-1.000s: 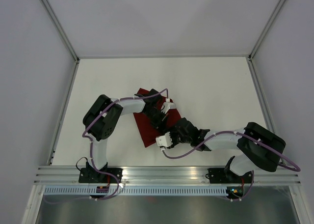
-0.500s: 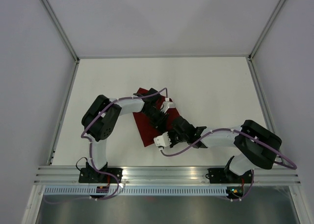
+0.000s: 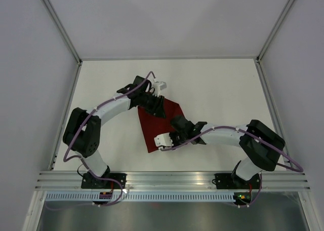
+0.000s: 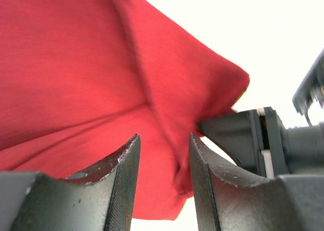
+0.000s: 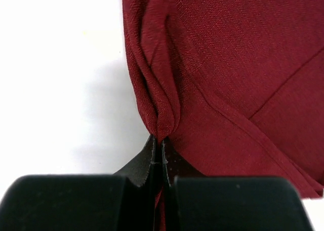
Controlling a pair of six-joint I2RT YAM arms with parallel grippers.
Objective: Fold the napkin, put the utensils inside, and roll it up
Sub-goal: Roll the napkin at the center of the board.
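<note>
The dark red napkin point(image 3: 152, 130) lies folded on the white table, with creases and a raised ridge across it point(image 4: 76, 64). My right gripper point(image 5: 162, 142) is shut on a bunched fold at the napkin's point(image 5: 238, 64) edge; from above it point(image 3: 175, 122) sits at the cloth's right side. My left gripper point(image 4: 164, 138) hovers open over the napkin's far corner, nothing between its fingers point(image 4: 126, 160); in the top view it point(image 3: 156, 108) is at the cloth's upper edge. The utensils are out of view.
White table point(image 3: 217, 89) inside a frame with aluminium posts point(image 3: 66, 114) at left and right and a rail point(image 3: 172, 178) along the near edge. The right arm's black gripper body point(image 4: 243, 135) shows close beside my left fingers.
The left gripper opened and let go of the napkin, its arm stretching out toward the far side. The right gripper closed on the napkin's edge.
</note>
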